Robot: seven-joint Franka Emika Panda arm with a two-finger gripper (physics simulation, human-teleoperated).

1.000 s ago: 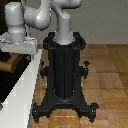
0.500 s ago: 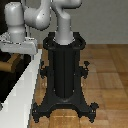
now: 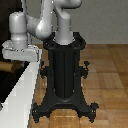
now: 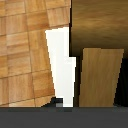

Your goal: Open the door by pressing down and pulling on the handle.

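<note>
In the exterior view, the door (image 3: 7, 76) shows as a dark panel at the far left, behind a white frame (image 3: 22, 97). My gripper (image 3: 20, 53) hangs over the top of that frame at the door's edge, and its fingers are hidden, so open or shut is unclear. In the wrist view, the tan handle (image 4: 102, 77) is a wood-coloured bar lying close below the camera. It juts from the dark brown door (image 4: 100, 22), beside the white frame edge (image 4: 60, 65). No fingertips show in the wrist view.
The black robot pedestal (image 3: 64, 70) with splayed feet stands on the wooden floor (image 3: 107, 75) at the middle of the exterior view, right of the frame. Wood floor (image 4: 22, 50) also fills one side of the wrist view.
</note>
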